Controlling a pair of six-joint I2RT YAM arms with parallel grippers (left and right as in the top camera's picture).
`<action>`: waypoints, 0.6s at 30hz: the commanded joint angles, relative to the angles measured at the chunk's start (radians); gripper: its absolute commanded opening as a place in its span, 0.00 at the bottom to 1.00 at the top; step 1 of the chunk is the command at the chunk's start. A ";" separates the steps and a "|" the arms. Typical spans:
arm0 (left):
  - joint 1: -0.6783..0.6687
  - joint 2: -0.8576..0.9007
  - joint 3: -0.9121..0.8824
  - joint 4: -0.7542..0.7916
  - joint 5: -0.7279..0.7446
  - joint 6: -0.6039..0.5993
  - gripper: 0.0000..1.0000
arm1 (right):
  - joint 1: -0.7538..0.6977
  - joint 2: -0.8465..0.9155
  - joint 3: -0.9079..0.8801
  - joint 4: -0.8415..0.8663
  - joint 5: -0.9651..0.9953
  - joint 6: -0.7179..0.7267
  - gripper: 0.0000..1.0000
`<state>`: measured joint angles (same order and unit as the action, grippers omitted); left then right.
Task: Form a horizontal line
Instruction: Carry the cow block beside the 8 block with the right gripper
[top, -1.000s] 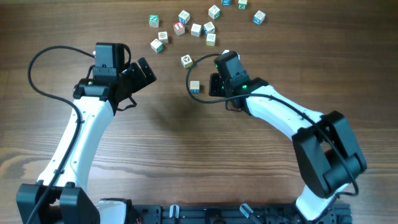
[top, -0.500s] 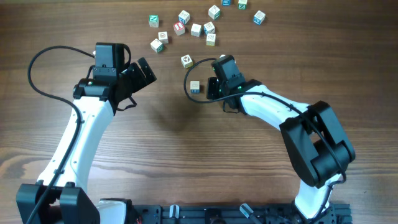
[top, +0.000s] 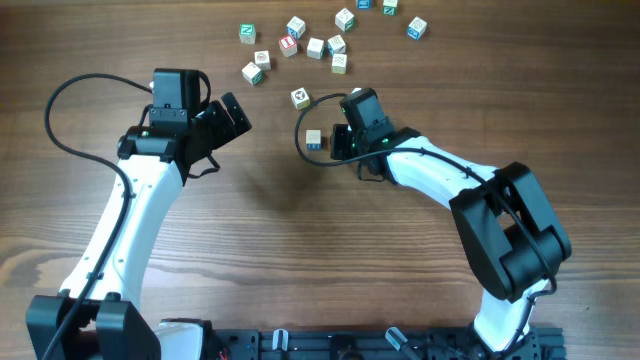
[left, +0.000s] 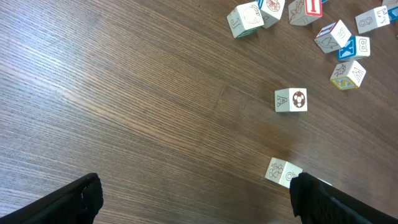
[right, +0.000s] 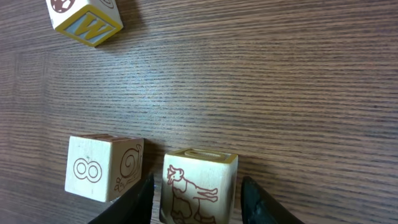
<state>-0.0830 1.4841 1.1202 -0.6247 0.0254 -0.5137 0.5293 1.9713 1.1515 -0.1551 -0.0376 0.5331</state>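
Observation:
No row of three cubes shows. A pale cube with an 8 and a snail (right: 102, 168) stands on the table; it also shows in the overhead view (top: 314, 140) and the left wrist view (left: 283, 173). Close to its right stands a cube with a brown animal drawing (right: 199, 186), a narrow gap between them. My right gripper (right: 198, 200) straddles this cube, with a thin gap at each finger. In the overhead view the right gripper (top: 345, 140) hides it. My left gripper (top: 232, 115) is open and empty, left of the pair.
A loose cube with a W and a ball (right: 87, 22) lies just beyond the pair, also in the overhead view (top: 300, 97). Several more letter cubes (top: 315, 45) are scattered at the table's far edge. The right arm's cable (top: 300, 125) loops around the pair.
Over the last second my right gripper moved down, ending beside the 8-and-snail cube. It has been still for the last half second. The left arm has not moved.

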 joint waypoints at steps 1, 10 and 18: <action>0.003 -0.016 -0.001 0.001 0.004 0.015 1.00 | 0.002 0.010 0.003 0.010 -0.015 -0.010 0.46; 0.003 -0.016 -0.001 0.007 0.004 0.015 1.00 | 0.001 -0.026 0.078 -0.098 -0.015 -0.032 0.46; 0.003 -0.016 -0.001 0.007 0.005 0.014 1.00 | 0.000 -0.143 0.090 -0.148 0.071 -0.033 0.30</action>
<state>-0.0830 1.4841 1.1202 -0.6212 0.0254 -0.5133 0.5293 1.8927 1.2133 -0.2855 -0.0406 0.5144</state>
